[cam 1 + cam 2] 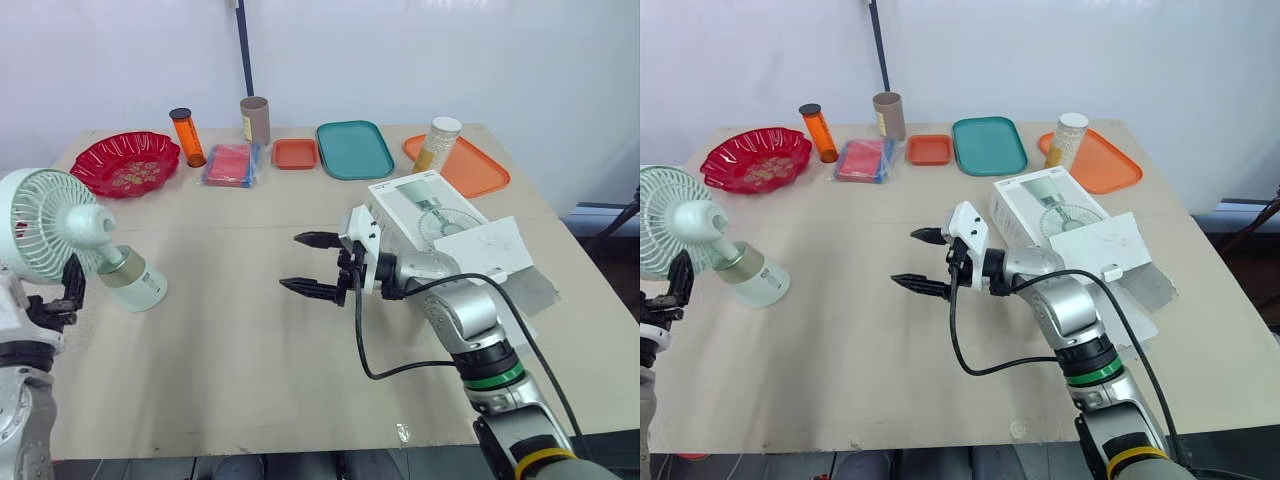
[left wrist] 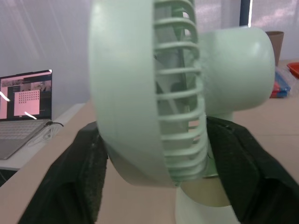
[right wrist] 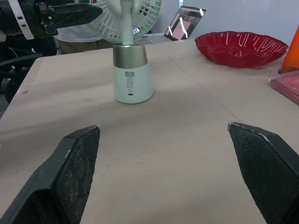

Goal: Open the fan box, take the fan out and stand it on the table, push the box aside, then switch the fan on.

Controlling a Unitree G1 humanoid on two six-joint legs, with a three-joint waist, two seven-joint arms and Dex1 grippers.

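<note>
A pale green fan (image 1: 58,232) stands on its white base (image 1: 136,284) at the table's left edge. My left gripper (image 2: 154,140) is closing around the fan's head, one finger (image 2: 81,182) on the grille side and the other under the motor housing. The white fan box (image 1: 425,210) lies right of centre with its flap (image 1: 480,248) folded out. In front of the box my right gripper (image 1: 292,262) hovers over mid-table, open and holding nothing, pointing left toward the fan (image 3: 132,70) across a wide stretch of bare tabletop.
Along the back stand a red bowl (image 1: 125,162), an orange bottle (image 1: 187,137), a brown tube (image 1: 255,120), a red and blue packet (image 1: 232,163), a small orange tray (image 1: 295,153), a teal tray (image 1: 353,149) and an orange tray (image 1: 478,168) with a jar (image 1: 438,143).
</note>
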